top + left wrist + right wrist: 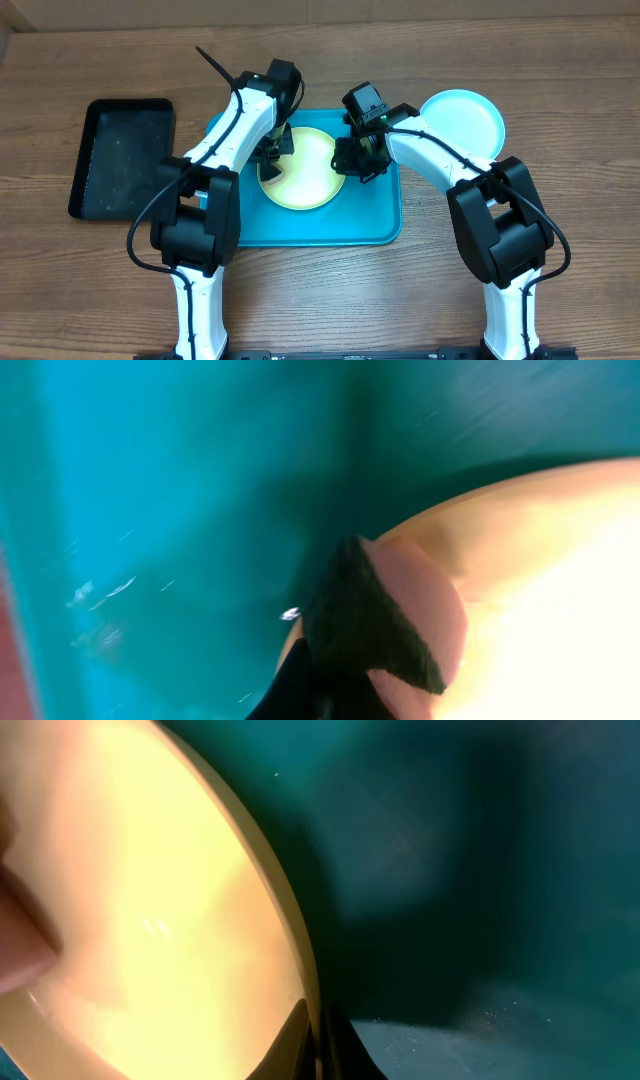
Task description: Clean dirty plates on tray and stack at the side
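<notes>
While the yellow-green plate (pixel 305 172) lies on the teal tray (pixel 372 226), right gripper (pixel 354 160) pinches its right rim; left gripper (pixel 272 153) at left rim, grip cannot be told.

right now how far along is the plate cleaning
Looks done: one light blue round plastic plate lies on the wooden table, to the right of the large teal rectangular plastic tray. In hand: the left hand and right hand are at opposite rims of the yellow-green round plastic plate, which is on the tray. Left: finishing that plate and stacking it at the side. No other plate shows.
</notes>
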Available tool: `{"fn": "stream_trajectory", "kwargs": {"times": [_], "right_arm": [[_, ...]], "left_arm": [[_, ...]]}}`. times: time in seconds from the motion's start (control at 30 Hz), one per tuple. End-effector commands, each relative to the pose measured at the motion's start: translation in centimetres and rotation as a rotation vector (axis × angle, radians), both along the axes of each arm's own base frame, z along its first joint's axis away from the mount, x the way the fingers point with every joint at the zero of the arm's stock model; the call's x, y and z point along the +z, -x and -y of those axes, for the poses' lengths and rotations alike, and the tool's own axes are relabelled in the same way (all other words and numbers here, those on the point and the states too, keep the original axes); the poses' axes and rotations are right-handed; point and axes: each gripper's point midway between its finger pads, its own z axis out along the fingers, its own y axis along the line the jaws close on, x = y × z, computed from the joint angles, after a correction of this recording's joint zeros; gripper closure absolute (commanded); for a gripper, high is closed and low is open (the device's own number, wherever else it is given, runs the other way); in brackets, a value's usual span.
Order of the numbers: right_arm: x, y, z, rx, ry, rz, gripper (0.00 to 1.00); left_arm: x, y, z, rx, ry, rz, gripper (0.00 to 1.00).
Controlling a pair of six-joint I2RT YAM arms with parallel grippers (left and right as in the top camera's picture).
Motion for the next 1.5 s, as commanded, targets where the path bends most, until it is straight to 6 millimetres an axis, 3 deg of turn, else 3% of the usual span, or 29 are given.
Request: {"fn": "stream_trajectory", "kwargs": {"times": [0.0,0.07,0.17,0.3,0.4,0.57,0.7,0.8,0.93,1.07,1.2,1.27,1.33,1.37,1.47], "right_arm": [[-0.5,-0.1,0.9,-0.014,0.031,-0.003,0.96],[-0.5,-0.1,0.9,-0.014,0.031,-0.004,0.96],[-0.5,-0.1,0.9,-0.013,0.032,-0.004,0.96],[-0.5,-0.1,0.9,-0.014,0.032,-0.005,0.96],[-0.5,0.0,1.0,-0.013,0.033,-0.006,0.96],[-0.6,0.2,1.2,-0.015,0.043,-0.016,0.96],[-0.7,0.3,1.2,-0.015,0.045,-0.019,0.96],[-0.6,0.2,1.2,-0.015,0.045,-0.018,0.96],[-0.6,0.2,1.2,-0.014,0.044,-0.018,0.96],[-0.1,-0.4,0.9,-0.015,0.033,0.001,0.96],[2.1,-1.9,0.1,0.010,0.008,0.058,0.96],[4.0,-2.8,-0.5,0.046,-0.006,0.109,0.96],[6.2,-3.8,-1.1,0.085,-0.021,0.170,0.96],[8.6,-4.8,-1.3,0.111,-0.018,0.234,0.96],[12.6,-6.6,-0.6,0.122,0.066,0.363,0.96]], "left_arm": [[-0.2,-1.5,4.9,-0.068,0.274,0.013,0.96],[-0.2,-1.4,8.1,-0.107,0.433,0.000,0.96],[-1.3,-0.7,10.5,-0.125,0.493,-0.026,0.96],[-3.6,1.0,11.9,-0.153,0.472,-0.102,0.96],[-4.9,1.8,11.1,-0.166,0.398,-0.136,0.96],[-4.0,0.8,5.3,-0.105,0.149,-0.105,0.96],[-1.3,-0.3,-0.6,0.005,-0.039,-0.048,0.96],[0.8,-1.0,-3.8,0.059,-0.094,0.002,0.96],[4.0,-2.2,-6.6,0.134,-0.092,0.097,0.96],[10.1,-3.5,-9.3,0.233,-0.055,0.260,0.96],[15.9,-3.5,-11.9,0.319,0.012,0.403,0.96],[18.5,-2.9,-14.2,0.373,0.039,0.467,0.96],[19.8,-2.1,-17.0,0.437,0.042,0.502,0.96],[20.1,-1.1,-20.1,0.510,0.039,0.508,0.96],[18.5,0.3,-23.8,0.608,0.076,0.467,0.96]]}}
